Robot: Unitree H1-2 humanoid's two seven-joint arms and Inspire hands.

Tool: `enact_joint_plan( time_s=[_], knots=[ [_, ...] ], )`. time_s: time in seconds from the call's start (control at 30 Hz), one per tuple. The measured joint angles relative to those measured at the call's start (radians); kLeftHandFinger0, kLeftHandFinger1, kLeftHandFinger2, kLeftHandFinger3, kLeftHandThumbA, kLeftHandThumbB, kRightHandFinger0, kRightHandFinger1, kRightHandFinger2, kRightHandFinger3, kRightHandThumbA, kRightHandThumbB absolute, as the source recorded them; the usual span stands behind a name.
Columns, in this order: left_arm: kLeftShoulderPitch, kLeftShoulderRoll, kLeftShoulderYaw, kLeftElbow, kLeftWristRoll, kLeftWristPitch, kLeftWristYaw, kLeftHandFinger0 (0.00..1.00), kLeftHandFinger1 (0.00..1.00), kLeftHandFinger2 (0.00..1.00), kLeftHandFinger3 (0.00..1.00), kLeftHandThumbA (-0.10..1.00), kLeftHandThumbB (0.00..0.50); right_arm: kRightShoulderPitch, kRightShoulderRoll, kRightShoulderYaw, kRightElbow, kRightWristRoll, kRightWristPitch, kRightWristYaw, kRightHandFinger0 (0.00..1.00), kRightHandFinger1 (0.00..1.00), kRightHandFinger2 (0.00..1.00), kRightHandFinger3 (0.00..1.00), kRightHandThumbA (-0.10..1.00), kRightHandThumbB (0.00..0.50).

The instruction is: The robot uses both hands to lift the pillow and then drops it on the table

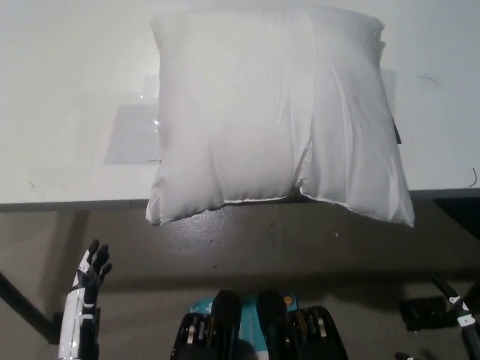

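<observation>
We saw the plump white fabric pillow (277, 120) lying on the white surface (67, 90), apparently already dropped; the left robot hand (90, 274) hung well below it, fingers spread, empty; right robot hand unseen.

- The left robot hand (91, 268) shows at the lower left of the head view, low and below the counter (67, 161) edge, touching nothing.
- Its fingers (95, 253) are dark, spread a little apart and point upward in the picture; it holds nothing.
- Its white forearm (77, 330) runs straight down from the wrist to the bottom edge, nearly upright in the picture.
- Of the right arm (465, 322), only a thin dark piece with a pale band shows at the lower right corner.
- The right robot hand itself cannot be made out, so its state cannot be told.
</observation>
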Motion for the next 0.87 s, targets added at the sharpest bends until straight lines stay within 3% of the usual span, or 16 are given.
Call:
enact_joint_plan(
  time_s=[0.07, 0.17, 0.5, 0.63, 0.8, 0.87],
  knots=[
    [-0.008, 0.000, 0.001, 0.010, -0.002, 0.000, -0.004, 1.00, 1.00, 1.00, 1.00, 1.00, 0.222, -0.009, -0.003, 0.001, 0.010, -0.003, -0.004, -0.003, 1.00, 1.00, 1.00, 1.00, 1.00, 0.214],
    [-0.019, 0.000, 0.001, 0.011, -0.003, 0.000, -0.007, 1.00, 1.00, 1.00, 1.00, 1.00, 0.212, -0.017, -0.003, -0.001, 0.019, -0.004, -0.008, -0.004, 1.00, 1.00, 1.00, 1.00, 1.00, 0.223],
    [-0.016, -0.001, 0.004, 0.011, -0.001, 0.000, -0.014, 1.00, 1.00, 1.00, 1.00, 1.00, 0.212, -0.011, -0.003, -0.002, 0.030, -0.005, -0.016, -0.004, 1.00, 1.00, 1.00, 1.00, 1.00, 0.187],
    [-0.007, -0.002, 0.004, 0.009, -0.001, 0.000, -0.014, 1.00, 1.00, 1.00, 1.00, 1.00, 0.176, -0.004, -0.003, -0.002, 0.029, -0.004, -0.019, -0.004, 1.00, 1.00, 1.00, 1.00, 1.00, 0.175],
    [0.008, -0.003, 0.004, 0.009, -0.001, 0.000, -0.015, 1.00, 1.00, 1.00, 1.00, 1.00, 0.173, 0.011, -0.004, -0.002, 0.029, -0.003, -0.021, -0.004, 1.00, 1.00, 1.00, 1.00, 1.00, 0.203],
    [0.008, -0.003, 0.004, 0.009, 0.000, 0.000, -0.015, 1.00, 1.00, 1.00, 1.00, 1.00, 0.167, 0.012, -0.004, -0.002, 0.030, -0.003, -0.021, -0.004, 1.00, 1.00, 1.00, 1.00, 1.00, 0.171]
  ],
)
